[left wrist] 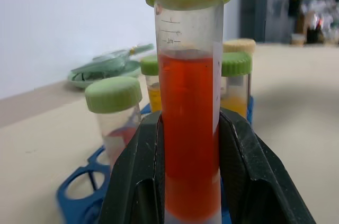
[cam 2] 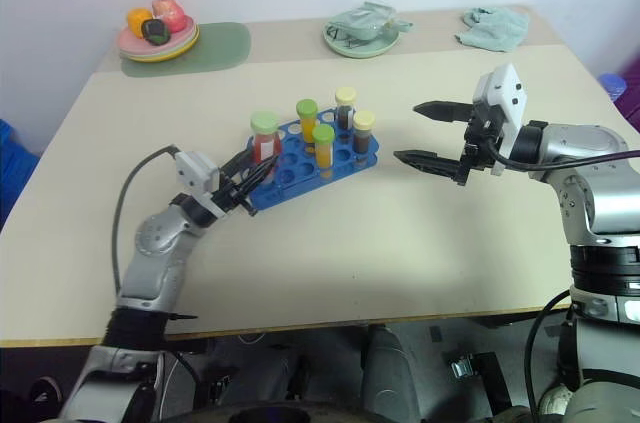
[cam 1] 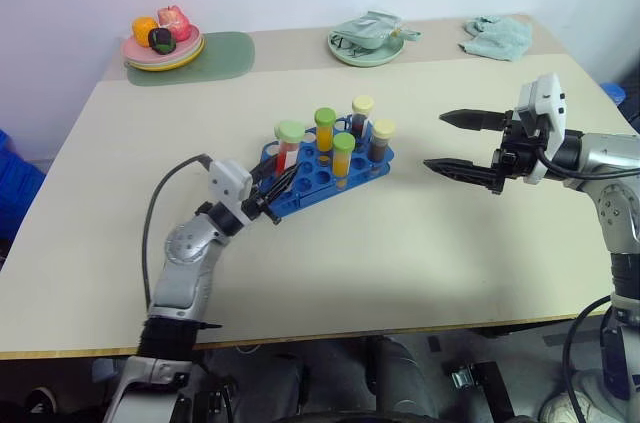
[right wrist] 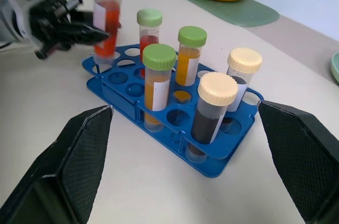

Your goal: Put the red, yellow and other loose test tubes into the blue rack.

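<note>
- Two black fingers of the left gripper [cam 1: 272,191] are clenched on a red test tube [right wrist: 107,15] with a green cap; the tube is held upright between them, its lower part pinched by the fingers [left wrist: 136,181].
- Just beyond that gripper, the blue rack [cam 1: 312,175] is seen resting on the beige table [cam 1: 420,243], its near corner touching or just under the held tube; whether the tube's tip sits inside a hole cannot be told.
- Five more capped tubes are stood in the rack past the held one: a second red one [right wrist: 149,30], two yellow ones with green caps [right wrist: 158,78], and two dark ones with cream caps [right wrist: 214,110].
- The right gripper [cam 1: 462,145] is held released, its fingers spread wide and grasping nothing, hovering well apart from the rack, which lies ahead of its fingertips.
- Farthest from both grippers, along the table's back edge, a plate of toy fruit [cam 1: 163,43], a green dish [cam 1: 366,41] and a crumpled cloth [cam 1: 497,37] are seen.
</note>
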Controlling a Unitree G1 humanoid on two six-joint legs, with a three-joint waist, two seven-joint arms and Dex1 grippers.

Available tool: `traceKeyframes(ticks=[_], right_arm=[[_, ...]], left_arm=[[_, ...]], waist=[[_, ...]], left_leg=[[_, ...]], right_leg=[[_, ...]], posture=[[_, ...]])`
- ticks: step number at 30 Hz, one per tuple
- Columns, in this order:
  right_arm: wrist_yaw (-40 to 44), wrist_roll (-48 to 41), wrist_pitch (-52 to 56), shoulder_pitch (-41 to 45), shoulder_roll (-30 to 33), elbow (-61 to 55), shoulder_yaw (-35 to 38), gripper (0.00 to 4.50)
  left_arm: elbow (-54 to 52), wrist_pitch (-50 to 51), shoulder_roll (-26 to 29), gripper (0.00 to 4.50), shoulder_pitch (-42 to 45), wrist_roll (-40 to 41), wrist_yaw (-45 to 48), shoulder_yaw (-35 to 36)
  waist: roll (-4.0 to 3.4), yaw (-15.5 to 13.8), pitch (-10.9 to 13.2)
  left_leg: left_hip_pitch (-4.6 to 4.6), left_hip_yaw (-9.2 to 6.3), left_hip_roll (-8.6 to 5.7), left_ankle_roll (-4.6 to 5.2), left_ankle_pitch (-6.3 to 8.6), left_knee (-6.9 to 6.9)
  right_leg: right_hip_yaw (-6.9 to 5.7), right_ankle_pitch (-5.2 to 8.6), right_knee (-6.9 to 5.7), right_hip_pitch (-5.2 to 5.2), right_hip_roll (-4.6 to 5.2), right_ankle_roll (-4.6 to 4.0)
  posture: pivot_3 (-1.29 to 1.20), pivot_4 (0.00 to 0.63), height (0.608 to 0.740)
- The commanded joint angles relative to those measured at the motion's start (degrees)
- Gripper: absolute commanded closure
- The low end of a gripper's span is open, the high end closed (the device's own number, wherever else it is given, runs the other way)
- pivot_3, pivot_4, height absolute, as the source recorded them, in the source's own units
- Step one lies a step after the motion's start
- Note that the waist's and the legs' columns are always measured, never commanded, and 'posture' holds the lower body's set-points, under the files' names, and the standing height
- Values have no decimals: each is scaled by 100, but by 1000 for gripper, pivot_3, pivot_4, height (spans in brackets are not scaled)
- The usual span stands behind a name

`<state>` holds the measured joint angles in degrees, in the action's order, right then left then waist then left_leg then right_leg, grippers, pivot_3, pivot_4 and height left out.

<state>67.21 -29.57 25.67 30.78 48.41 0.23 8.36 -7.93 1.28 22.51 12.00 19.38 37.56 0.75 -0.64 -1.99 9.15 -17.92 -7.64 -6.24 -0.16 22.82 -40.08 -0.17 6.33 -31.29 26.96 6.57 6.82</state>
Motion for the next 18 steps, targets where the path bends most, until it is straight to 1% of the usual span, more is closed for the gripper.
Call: traceKeyframes(ticks=[1,3,5,7,9,11,13,18], right_arm=[[14,-37,-124,24,54,-103,150,0],[15,-48,-132,60,26,-63,138,0],[28,-12,-192,100,-2,19,102,0],[30,3,-232,115,-43,45,60,0],[27,-1,-241,137,-71,51,33,0],[36,6,-254,168,-78,88,18,0],[51,7,-262,189,-69,117,10,0],[78,10,-270,192,-36,135,-2,0]], left_arm=[[-1240,1452,680,3641,-196,796,-325,854],[-1579,1859,1040,3641,-421,987,-276,1100],[-1720,2259,1249,3641,-554,1064,-414,1277],[-1663,2749,1307,3641,-575,1122,-722,1437],[-1609,3369,1234,3641,-589,1259,-1122,1582],[-1685,3600,1363,3641,-658,1113,-1218,1547],[-1731,4100,1462,3641,-700,1070,-1419,1510],[-1631,5458,1825,3641,-714,1440,-1616,2044]], waist=[[0,8,0],[-1,17,0],[-1,-2,1],[-1,-28,1],[-1,-15,1],[0,1,1],[0,8,1],[1,24,2]], left_leg=[[-1,-5,2,0,0,1],[-1,-8,2,0,0,3],[-1,-8,0,2,2,3],[-1,-8,-1,3,2,2],[1,-7,-1,2,2,1],[2,-8,0,2,2,2],[2,-8,1,2,2,5],[1,-10,1,1,2,6]], right_leg=[[1,0,-1,3,-1,0],[2,0,-2,5,-2,0],[2,0,-1,4,-1,0],[2,0,0,1,-1,-1],[1,0,-1,0,-1,-1],[1,0,-2,1,-2,-1],[1,1,-1,2,-3,-1],[2,1,-2,3,-4,-1]], posture=[[0,150,740],[0,150,740],[0,150,740],[0,150,740],[0,150,740],[0,150,740],[0,150,740],[0,150,740]])
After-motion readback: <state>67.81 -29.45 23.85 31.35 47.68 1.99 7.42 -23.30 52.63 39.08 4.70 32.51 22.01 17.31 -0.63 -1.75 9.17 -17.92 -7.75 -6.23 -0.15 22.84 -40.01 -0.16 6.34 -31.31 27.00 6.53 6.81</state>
